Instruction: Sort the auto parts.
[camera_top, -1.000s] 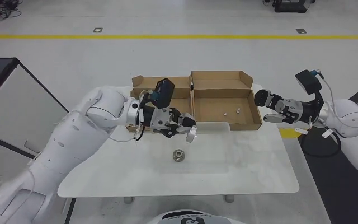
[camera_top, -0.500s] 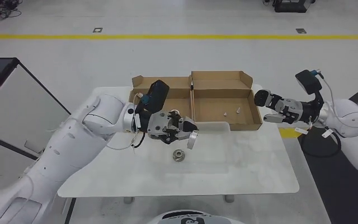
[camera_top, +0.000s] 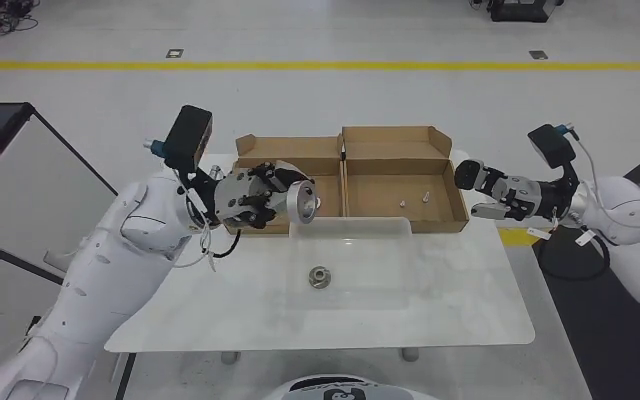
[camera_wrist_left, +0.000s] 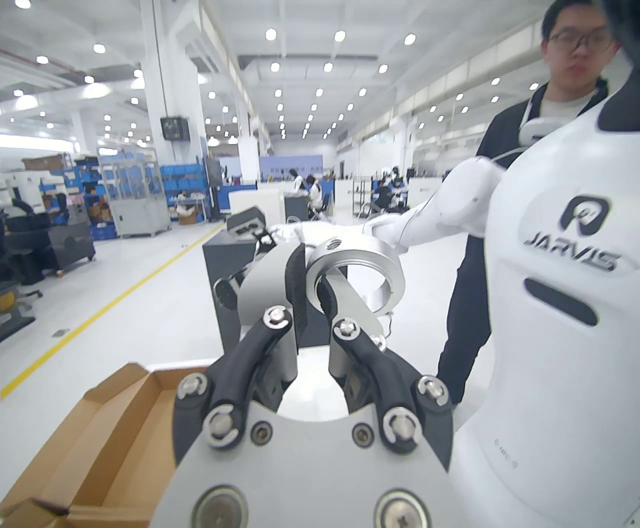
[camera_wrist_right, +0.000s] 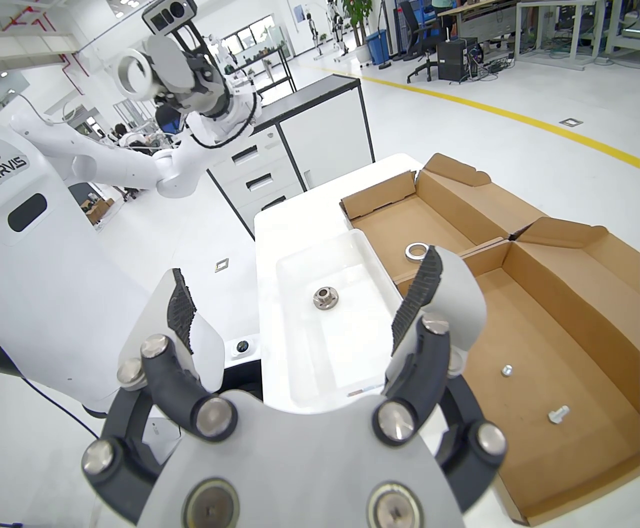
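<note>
Two grippers — left gripper tight on metal ring, right gripper agape beside cardboard box

cardboard box cut by edge, partly behind left pincer

- A white table is carrying everything.
- Two open cardboard boxes are sitting side by side along its far edge: the left box and the right box.
- A clear tray is lying mid-table, just in front of both boxes.
</note>
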